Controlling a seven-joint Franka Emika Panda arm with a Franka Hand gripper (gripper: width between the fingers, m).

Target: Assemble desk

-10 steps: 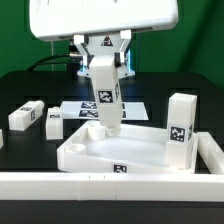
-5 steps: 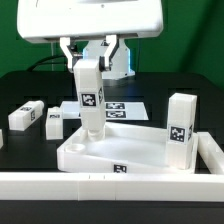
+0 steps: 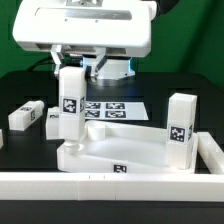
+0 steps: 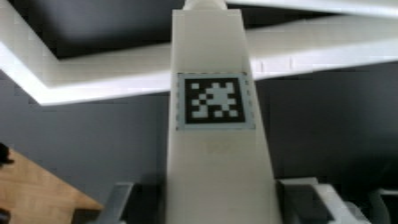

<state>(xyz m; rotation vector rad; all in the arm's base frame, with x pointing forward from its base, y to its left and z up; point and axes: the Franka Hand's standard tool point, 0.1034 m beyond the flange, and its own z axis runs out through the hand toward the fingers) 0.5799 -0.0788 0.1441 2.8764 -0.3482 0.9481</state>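
Observation:
The desk slab [image 3: 120,152] lies white and rimmed in the middle of the exterior view. One short white leg [image 3: 180,128] stands upright on its right corner. My gripper [image 3: 73,66] is shut on another tagged leg [image 3: 70,106], which hangs upright over the slab's left corner. Whether its lower end touches the slab I cannot tell. In the wrist view this leg [image 4: 214,110] runs straight out from my gripper [image 4: 217,205], with a finger [image 4: 128,200] on either side. A long white rail passes beneath it.
Two loose legs [image 3: 25,115] [image 3: 52,122] lie on the black table at the exterior view's left. The marker board [image 3: 112,108] lies behind the slab. A long white rail [image 3: 110,185] runs along the front and turns up the right side [image 3: 212,150].
The arm has carried the held leg toward the exterior view's left, from above the slab's middle to above its left corner. The grip stays the same.

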